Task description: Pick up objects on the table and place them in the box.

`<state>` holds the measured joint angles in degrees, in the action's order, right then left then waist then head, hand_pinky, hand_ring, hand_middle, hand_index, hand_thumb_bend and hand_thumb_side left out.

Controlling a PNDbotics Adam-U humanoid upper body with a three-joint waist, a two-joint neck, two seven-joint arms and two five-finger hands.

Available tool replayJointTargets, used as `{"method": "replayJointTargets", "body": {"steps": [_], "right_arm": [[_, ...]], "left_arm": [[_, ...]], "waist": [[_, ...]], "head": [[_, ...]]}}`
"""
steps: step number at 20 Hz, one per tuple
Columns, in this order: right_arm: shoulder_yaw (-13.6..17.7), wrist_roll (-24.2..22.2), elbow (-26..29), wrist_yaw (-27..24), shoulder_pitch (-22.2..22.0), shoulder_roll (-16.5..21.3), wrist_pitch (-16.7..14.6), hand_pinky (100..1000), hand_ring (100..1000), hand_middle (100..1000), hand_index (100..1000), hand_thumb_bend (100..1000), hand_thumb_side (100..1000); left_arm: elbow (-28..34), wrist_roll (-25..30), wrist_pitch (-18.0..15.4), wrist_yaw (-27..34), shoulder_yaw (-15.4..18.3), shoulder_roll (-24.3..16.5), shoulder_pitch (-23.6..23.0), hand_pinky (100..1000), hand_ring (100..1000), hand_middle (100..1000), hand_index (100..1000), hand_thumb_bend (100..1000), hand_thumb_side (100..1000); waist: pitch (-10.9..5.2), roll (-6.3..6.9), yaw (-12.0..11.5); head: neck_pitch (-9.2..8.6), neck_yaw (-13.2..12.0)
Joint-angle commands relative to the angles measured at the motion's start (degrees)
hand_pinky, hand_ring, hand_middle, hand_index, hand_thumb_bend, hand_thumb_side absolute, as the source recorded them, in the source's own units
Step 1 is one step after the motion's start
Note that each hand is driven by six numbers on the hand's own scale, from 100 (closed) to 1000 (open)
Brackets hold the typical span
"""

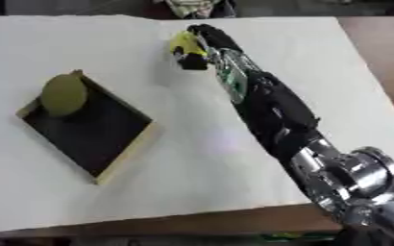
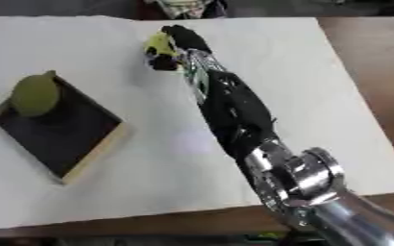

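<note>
A yellow object (image 1: 183, 44) was at the right hand (image 1: 207, 40) — far across the table (image 1: 318, 57). A green round object (image 1: 64, 94) lay in the box (image 1: 126, 156) — at its far corner.

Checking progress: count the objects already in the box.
1: an olive-green round object sits at the far corner of the box. A yellow object is outside it, at the right hand. The dark interior could hide something.

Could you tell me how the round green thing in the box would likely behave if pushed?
The round green thing looks disc-like or rounded, so it may roll or slide. It leans on the box corner rim, so a nudge could tip it further in.
</note>
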<state>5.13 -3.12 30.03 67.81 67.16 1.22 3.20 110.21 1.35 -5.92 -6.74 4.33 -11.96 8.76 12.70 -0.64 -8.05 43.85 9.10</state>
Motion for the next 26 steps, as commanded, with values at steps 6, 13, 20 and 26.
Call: {"method": "replayJointTargets", "body": {"steps": [6, 13, 20, 26], "right_arm": [[-0.6, -7.1, -0.9, 6.6, 0.5, -0.2, -0.5, 852, 858, 882, 940, 100, 584], [-0.2, -8.6, 0.1, 9.3, -0.1, -0.3, -0.9, 769, 751, 707, 841, 100, 261], [0.2, -1.2, 1.7, 10.5, -0.5, -0.4, -0.7, 653, 593, 499, 655, 100, 235], [0.2, 6.8, 2.6, 9.6, -0.4, -0.3, -0.8, 578, 506, 397, 538, 100, 210]], "left_arm": [[0.8, 0.2, -0.2, -0.1, 0.0, -0.6, 0.6, 527, 878, 681, 792, 100, 692], [0.8, 0.2, -0.2, -0.1, 0.0, -0.6, 0.6, 527, 878, 682, 793, 100, 691], [0.8, 0.2, -0.2, -0.1, 0.0, -0.6, 0.6, 527, 879, 684, 793, 100, 691], [0.7, 0.2, -0.2, -0.1, 0.1, -0.6, 0.6, 527, 880, 684, 793, 100, 691]], "waist": [[-0.89, 0.18, -0.2], [-0.89, 0.29, -0.3], [-0.82, 0.39, -0.3], [-0.79, 0.39, -0.2]], "head": [[0.27, 0.1], [0.27, 0.3], [0.27, 0.6], [0.27, 0.6]]}}
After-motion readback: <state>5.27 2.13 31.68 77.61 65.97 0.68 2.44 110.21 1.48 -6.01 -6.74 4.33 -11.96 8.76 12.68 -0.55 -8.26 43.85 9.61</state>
